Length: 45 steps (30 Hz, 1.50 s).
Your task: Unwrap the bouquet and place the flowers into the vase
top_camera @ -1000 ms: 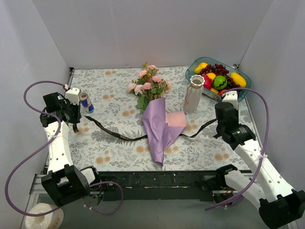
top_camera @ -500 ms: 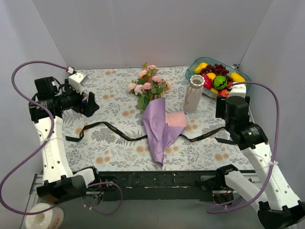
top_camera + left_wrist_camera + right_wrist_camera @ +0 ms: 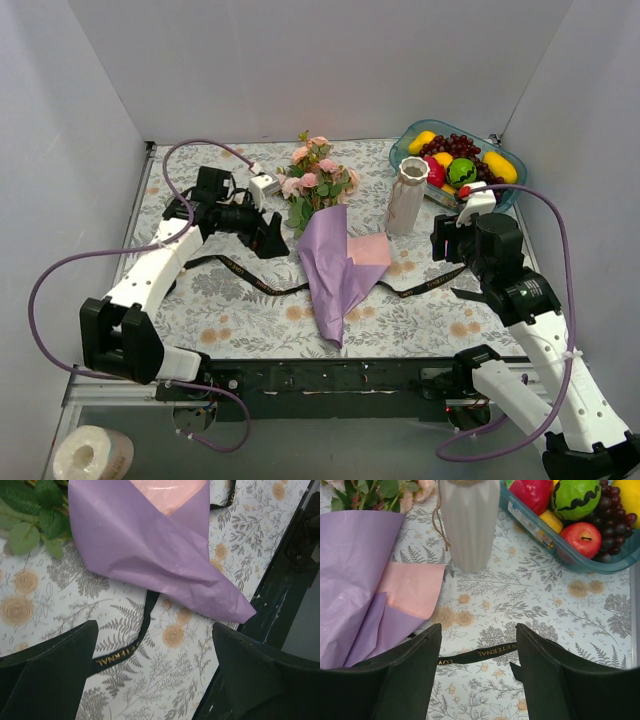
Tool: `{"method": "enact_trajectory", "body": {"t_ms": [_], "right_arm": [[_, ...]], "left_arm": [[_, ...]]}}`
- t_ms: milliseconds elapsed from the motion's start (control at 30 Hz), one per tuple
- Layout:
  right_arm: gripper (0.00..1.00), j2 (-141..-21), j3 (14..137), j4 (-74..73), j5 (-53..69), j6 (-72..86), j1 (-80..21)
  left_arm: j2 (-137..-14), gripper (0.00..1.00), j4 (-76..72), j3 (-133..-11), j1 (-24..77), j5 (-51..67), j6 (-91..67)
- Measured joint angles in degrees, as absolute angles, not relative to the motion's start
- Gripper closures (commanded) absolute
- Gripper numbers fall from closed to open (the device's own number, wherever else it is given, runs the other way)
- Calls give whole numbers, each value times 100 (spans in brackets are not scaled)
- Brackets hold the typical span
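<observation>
The bouquet (image 3: pixel 322 215), lying just beyond the jaws of the left gripper (image 3: pixel 155 647), is being unwrapped; that gripper and the right gripper (image 3: pixel 478 647) are being held wide, empty, over the ribbon (image 3: pixel 118 656). Its paper (image 3: pixel 140 545) is probably to be gripped next.

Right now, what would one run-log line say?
ribbon: loose | paper: around flowers | vase: no flowers | left gripper: open | right gripper: open

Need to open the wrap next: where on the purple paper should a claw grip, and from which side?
Probably the purple paper, at its top flap's edge over the pink sheet, from the right with the right claw: that edge lies exposed, the ribbon already loose.
</observation>
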<state>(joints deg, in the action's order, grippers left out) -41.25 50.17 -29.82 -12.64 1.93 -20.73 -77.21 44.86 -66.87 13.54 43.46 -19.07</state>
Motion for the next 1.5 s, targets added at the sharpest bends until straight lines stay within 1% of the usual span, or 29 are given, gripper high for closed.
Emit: {"method": "enact_trajectory", "body": {"t_ms": [167,300,500,700,933,1100,1167,1400,1500], "right_arm": [[29,-4331,4886,-2805,-880,292,-2075],[27,-4399,4674,-2655,-648,379,-2075],[27,-4176,4198,-2287,-305,484,-2075],[28,-3968,3938,-2018,16,493,-2075],[31,-3697,3798,-1881,368,471,-2095],[32,-3686,3798,-1828,475,454,-2112],[32,-3686,3798,-1828,489,440,-2117],[32,-3848,3798,-1815,596,416,-2141],[33,-3911,3795,-1774,670,414,-2145]], "left_arm": [[-8206,2,3647,-6685,1789,4270,-2211],[-8364,2,2932,-6464,1782,4268,-2309],[-8919,2,2447,-6434,1765,4300,-2220],[-9649,2,2263,-6521,1619,4466,-2115],[-10370,2,2213,-7057,1468,4770,-1925],[-11220,2,2447,-8023,1448,5304,-1782],[-11480,2,2554,-8235,1441,5454,-1741],[-11760,2,2703,-8324,1437,5756,-1710],[-11865,6,2700,-8471,1437,5892,-1717]]}}
